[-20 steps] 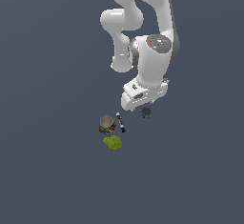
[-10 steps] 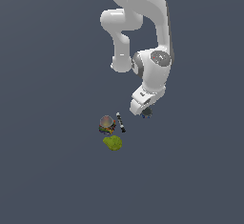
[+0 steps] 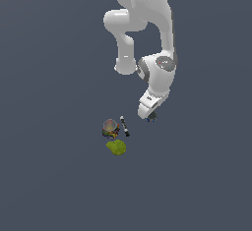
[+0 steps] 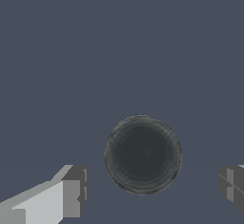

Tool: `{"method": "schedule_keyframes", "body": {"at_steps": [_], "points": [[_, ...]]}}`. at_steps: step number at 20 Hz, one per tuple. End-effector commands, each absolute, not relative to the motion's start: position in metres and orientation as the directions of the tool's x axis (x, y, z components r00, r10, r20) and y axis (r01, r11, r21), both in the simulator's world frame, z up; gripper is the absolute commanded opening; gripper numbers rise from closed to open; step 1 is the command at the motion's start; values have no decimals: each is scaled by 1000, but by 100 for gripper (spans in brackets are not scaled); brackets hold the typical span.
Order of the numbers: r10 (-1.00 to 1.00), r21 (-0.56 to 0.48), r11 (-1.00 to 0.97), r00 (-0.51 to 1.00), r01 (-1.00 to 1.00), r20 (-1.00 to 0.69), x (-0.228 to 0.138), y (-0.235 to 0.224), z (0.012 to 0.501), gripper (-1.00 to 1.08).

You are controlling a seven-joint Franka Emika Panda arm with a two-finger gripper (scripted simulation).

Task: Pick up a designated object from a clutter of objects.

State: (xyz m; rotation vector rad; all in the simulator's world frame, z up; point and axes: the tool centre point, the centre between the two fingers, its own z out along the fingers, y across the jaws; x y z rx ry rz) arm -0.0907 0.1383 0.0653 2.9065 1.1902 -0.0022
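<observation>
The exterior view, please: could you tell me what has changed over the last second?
The white robot arm has folded downward, bringing its gripper low over the dark round object, jaws open either side of it, nothing grasped. The multicoloured cup, black-and-white stick and yellow-green lump stayed put.

- One dark round thing (image 4: 142,154), seen whole in the wrist view and mostly hidden behind the arm in the exterior view.
- One multicoloured cup (image 3: 110,127).
- One thin black-and-white stick (image 3: 125,126).
- One yellow-green lump (image 3: 116,147).
- That makes four small things in all on the surface (image 3: 54,176).
- One white robot arm (image 3: 147,38), carrying one tool (image 4: 152,189) with two fingers (image 4: 74,189).
</observation>
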Motion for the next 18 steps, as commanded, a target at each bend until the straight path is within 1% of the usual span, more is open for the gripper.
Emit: {"method": "schedule_keyframes", "body": {"at_steps": [1, 7, 18], "points": [[706, 0, -708, 708, 706, 0, -92, 139, 64, 100], [704, 0, -710, 710, 704, -1, -92, 139, 58, 100], [706, 0, -708, 708, 706, 0, -93, 139, 20, 100]]}}
